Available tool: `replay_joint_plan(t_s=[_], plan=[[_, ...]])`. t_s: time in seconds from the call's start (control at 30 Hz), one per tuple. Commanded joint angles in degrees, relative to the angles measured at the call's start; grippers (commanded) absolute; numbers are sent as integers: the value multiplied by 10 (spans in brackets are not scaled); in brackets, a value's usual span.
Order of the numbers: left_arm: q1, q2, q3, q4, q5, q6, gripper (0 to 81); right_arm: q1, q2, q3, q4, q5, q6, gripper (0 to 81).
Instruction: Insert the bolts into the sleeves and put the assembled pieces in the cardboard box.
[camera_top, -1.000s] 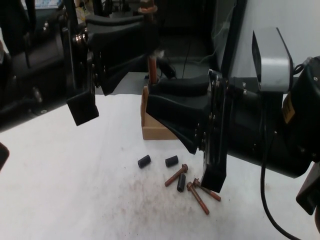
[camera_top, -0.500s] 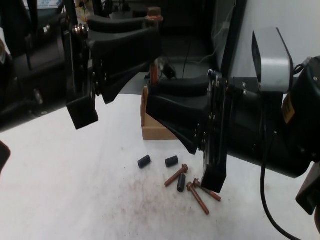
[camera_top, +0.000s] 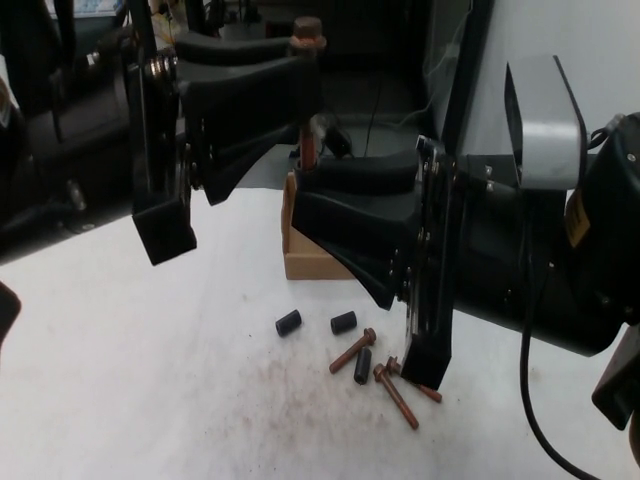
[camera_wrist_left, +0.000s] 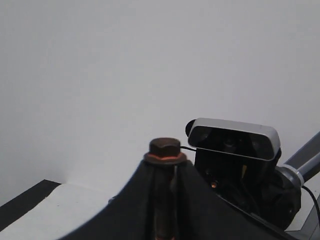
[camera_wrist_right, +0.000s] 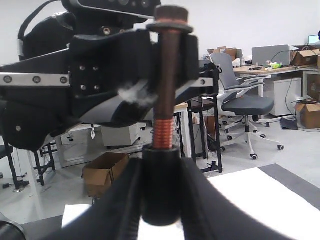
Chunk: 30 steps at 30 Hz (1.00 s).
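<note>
Bolt (camera_wrist_right: 166, 75), coppery, hex-headed, threaded, meets black cylindrical sleeve (camera_wrist_right: 161, 185).

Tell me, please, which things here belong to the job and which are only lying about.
Job: held bolt, held sleeve, loose bolts, loose sleeves, cardboard box.
Lying about: office chair, carton on the floor.

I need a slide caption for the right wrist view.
Left gripper holds a bolt, threaded end meeting the black sleeve in the right gripper.
</note>
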Motion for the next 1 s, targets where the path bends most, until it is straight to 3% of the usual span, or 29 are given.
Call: replay_joint_plan(t_s=[0.0, 0.43, 0.63, 0.97], plan=[[1, -16, -8, -11, 23, 31, 3, -2, 0, -2, -4, 3, -5, 9], [1, -28, -8, -6, 60, 34, 3, -2, 0, -2, -4, 12, -5, 9], [1, -28, -8, 52, 52, 146, 3, -2, 0, -2, -4, 12, -5, 9], [1, -28, -8, 53, 45, 153, 3, -2, 0, -2, -4, 12, -5, 9]])
